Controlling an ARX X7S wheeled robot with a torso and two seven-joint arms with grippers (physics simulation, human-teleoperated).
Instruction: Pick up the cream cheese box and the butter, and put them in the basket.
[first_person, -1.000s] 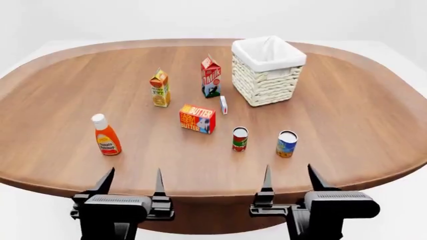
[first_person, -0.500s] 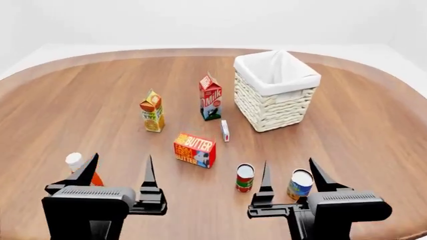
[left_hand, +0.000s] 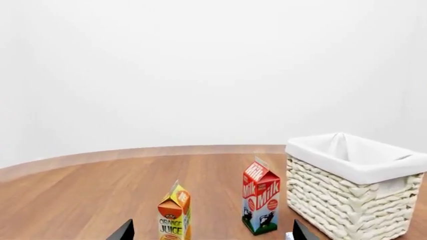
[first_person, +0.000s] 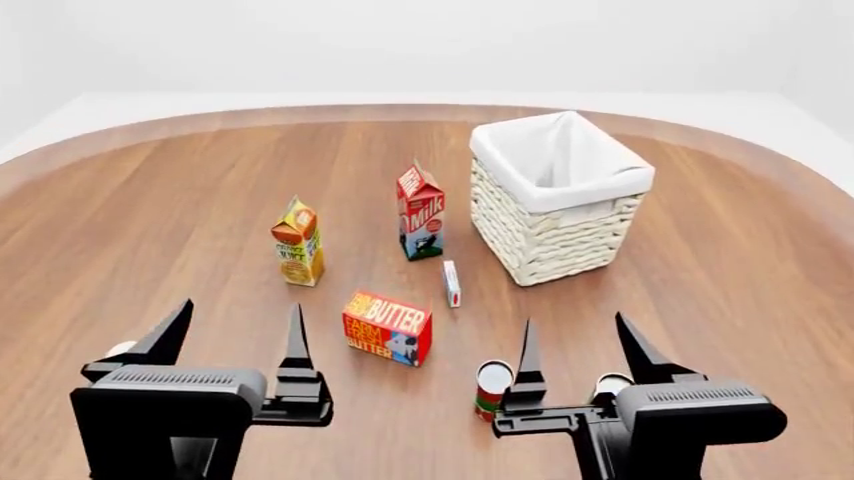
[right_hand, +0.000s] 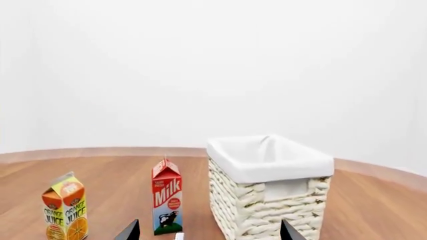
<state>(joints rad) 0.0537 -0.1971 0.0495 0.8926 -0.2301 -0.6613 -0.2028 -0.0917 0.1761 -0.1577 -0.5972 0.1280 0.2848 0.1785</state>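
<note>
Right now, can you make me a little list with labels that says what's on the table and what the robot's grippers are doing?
table: brown wood, rounded
basket: white wicker with cloth liner, nothing seen inside
butter: red-orange box on the table in front of the milk carton
cream cheese box: tiny white box standing between butter and basket
milk carton: upright beside the basket
orange juice carton: upright, left of the milk
cans: two, partly hidden behind the right gripper
left gripper: open, holding nothing
right gripper: open, holding nothing
</note>
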